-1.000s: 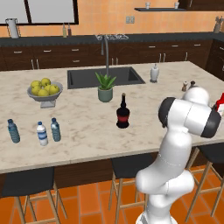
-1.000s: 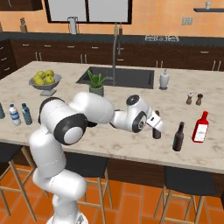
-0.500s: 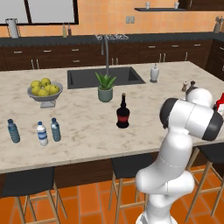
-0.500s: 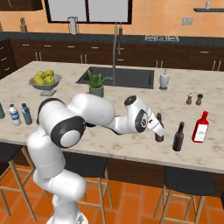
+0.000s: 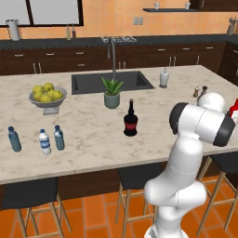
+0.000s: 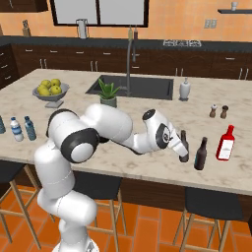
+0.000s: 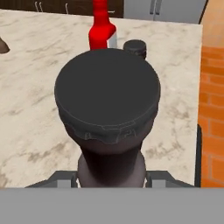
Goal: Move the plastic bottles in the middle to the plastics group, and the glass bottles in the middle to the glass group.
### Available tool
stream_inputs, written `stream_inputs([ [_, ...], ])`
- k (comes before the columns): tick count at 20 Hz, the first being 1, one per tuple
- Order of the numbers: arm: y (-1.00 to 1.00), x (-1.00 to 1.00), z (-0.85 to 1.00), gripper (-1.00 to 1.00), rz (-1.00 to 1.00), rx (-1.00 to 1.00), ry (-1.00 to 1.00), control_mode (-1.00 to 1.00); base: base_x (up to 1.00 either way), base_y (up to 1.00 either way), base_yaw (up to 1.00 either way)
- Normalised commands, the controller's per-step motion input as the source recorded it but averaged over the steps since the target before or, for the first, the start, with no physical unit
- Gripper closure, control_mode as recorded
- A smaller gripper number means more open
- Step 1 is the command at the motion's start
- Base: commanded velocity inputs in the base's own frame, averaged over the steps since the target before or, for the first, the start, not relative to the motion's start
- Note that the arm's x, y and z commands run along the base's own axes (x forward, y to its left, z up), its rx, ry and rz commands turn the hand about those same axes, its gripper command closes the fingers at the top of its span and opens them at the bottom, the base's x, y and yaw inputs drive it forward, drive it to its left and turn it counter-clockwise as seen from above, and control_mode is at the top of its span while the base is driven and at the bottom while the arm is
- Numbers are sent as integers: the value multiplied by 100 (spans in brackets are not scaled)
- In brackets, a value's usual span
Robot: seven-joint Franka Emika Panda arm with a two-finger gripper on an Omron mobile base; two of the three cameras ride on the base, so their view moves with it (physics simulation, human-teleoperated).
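Note:
My gripper (image 6: 181, 145) is shut on the body of a slim dark glass bottle (image 6: 184, 150), which it holds upright at the counter's right part. In the hand view its black cap (image 7: 107, 87) looms large, with the body between the fingers (image 7: 162, 178). Just to its right stand another dark bottle (image 6: 200, 154) and the red bottle with a white label (image 6: 226, 143). The round-bellied black bottle with a red label (image 5: 130, 120) stands mid-counter. Three small water bottles stand at the left: deep blue (image 5: 14, 139), white with a blue label (image 5: 44, 142), grey-blue (image 5: 59, 137).
Two pepper shakers (image 6: 218, 111) stand behind the red bottle. A potted plant (image 5: 111, 93), sink (image 5: 111, 82) and faucet sit mid-counter, a soap dispenser (image 6: 184, 90) beside the sink, a fruit bowl (image 5: 47, 97) at the left. Stools line the counter's near edge (image 6: 147, 179).
My gripper has carried the slim dark bottle a little to the right, closer to the other dark bottle and the red bottle. Everything else stands as before.

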Motion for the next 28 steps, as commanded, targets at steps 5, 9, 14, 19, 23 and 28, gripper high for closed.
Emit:
stream_inputs([
  [5, 0, 0, -19, 100, -1, 1, 0, -100, 0, 0, 0],
  [9, -8, 0, -14, 100, -2, 2, 0, -100, 0, 0, 0],
  [14, -7, 0, -14, 100, -2, 5, -1, -100, 0, 0, 0],
  [19, 0, 0, -29, 100, 0, 2, 0, -100, 0, 0, 0],
  [23, -1, 0, -12, 100, 0, 0, 0, -100, 0, 0, 0],
  [28, 0, 0, 0, -100, 0, 0, 0, -100, 0, 0, 0],
])
